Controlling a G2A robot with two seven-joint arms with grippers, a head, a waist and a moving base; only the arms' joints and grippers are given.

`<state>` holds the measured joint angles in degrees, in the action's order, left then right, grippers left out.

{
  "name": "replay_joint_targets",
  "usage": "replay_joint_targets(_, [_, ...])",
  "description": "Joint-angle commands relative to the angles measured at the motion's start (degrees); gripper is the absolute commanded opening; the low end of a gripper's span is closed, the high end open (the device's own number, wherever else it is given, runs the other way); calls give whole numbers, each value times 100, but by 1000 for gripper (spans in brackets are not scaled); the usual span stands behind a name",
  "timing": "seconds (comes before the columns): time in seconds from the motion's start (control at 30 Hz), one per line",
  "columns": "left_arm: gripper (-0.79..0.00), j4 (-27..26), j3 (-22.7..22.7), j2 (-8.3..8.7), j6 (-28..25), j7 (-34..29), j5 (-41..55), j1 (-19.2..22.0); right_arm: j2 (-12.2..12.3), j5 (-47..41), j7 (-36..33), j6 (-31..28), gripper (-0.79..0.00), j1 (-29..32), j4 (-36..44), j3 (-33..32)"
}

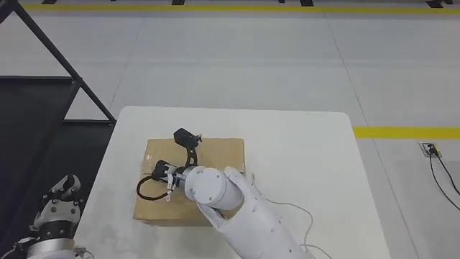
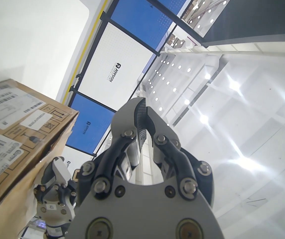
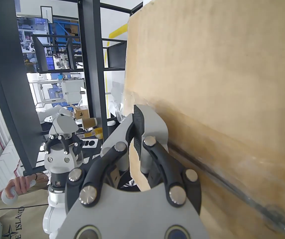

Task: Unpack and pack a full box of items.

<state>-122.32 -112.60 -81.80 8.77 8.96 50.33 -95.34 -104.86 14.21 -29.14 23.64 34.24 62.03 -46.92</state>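
Finds the box (image 1: 223,155) lying flat on the worktop (image 1: 309,165), close against the right hand (image 3: 138,118) and partly beneath its arm. Shows that hand's fingers (image 3: 157,125) pressed together at the box's taped edge (cannot tell whether any cardboard is nipped between them). Places the left hand (image 2: 142,108) well apart from the box, off past the worktop's edge, tips aimed upward. Shows its fingers (image 2: 125,115) closed together on nothing, with the box's labelled side off to one side of that hand and the right hand just beside that cardboard wall.
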Motion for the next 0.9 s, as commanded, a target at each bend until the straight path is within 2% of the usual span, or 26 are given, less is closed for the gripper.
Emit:
replay_joint_targets(0.0, [-785, -4, -32, -1, -18, -71, 60, -61, -68, -125, 47, -19, -785, -148, -200, 55])
replay_joint_targets(0.53, [-785, 161, -346, 13, -36, -392, 389, -240, -721, -1248, 181, -464, -785, -1211, -2139, 392])
replay_joint_targets(0.87, [-785, 208, -428, 32, 58, -504, 478, -224, -959, -1355, 102, -1150, -785, -1411, -2652, 518])
